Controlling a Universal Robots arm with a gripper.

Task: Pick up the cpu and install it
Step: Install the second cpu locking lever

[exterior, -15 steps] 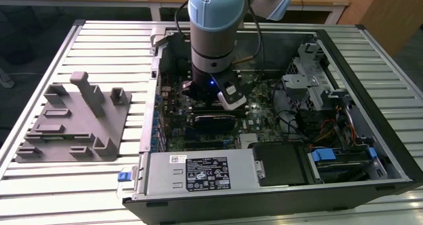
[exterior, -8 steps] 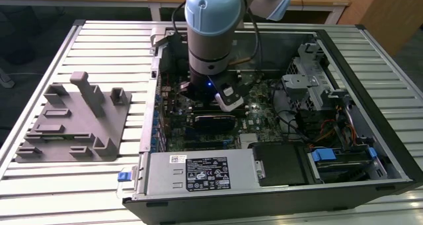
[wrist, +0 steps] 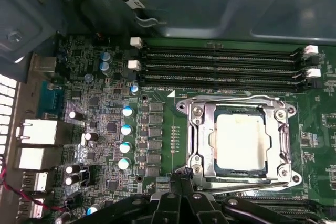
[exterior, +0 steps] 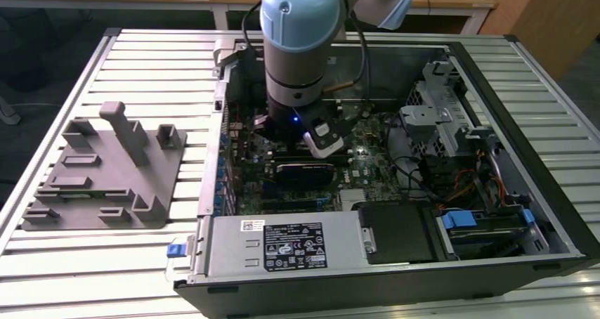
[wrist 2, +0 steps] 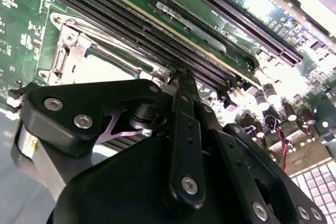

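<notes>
The cpu, a pale silvery square, lies flat inside the metal socket frame on the green motherboard. In the second wrist view the cpu shows as a pale patch just beyond the black fingers. My gripper hovers at the socket's corner, beside the cpu and not touching it. Its fingers are shut together with nothing between them. In the exterior view the arm reaches down into the open computer case.
A grey plastic tray with upright posts sits on the slatted table at the exterior view's left. Inside the case are memory slots, a black ribbed module, the power supply and a drive cage.
</notes>
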